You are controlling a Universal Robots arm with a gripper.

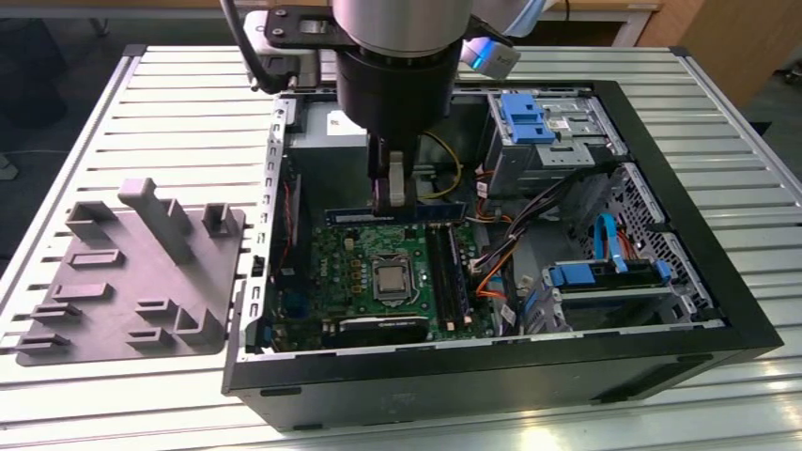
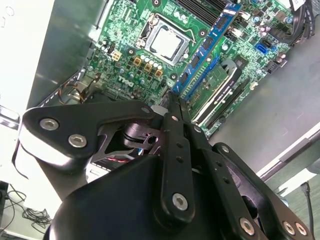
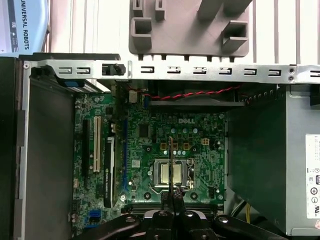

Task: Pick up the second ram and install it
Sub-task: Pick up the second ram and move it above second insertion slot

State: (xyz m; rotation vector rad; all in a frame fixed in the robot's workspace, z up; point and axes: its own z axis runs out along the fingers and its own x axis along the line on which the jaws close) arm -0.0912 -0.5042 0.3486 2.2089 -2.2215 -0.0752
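My gripper [image 1: 393, 209] is shut on the second ram [image 1: 433, 214], a thin blue stick held level inside the open computer case. In the exterior view it hangs above the far part of the green motherboard [image 1: 345, 272]. It lies crosswise to the long black memory slots [image 1: 449, 277]. In the second wrist view the ram [image 2: 210, 42] runs out from my gripper [image 2: 176, 102] past the silver processor [image 2: 167, 42]. The first wrist view shows the ram [image 3: 171, 160] edge-on as a thin line above my gripper [image 3: 173, 192], in line with the processor [image 3: 162, 174].
The black case wall [image 1: 501, 376] rings the work area. Blue-tabbed drive cages [image 1: 527, 117] and loose cables [image 1: 501, 254] fill the exterior view's right side. A grey moulded fixture [image 1: 138, 272] lies on the slatted table at the exterior view's left. The power supply [image 3: 260, 165] sits beside the board.
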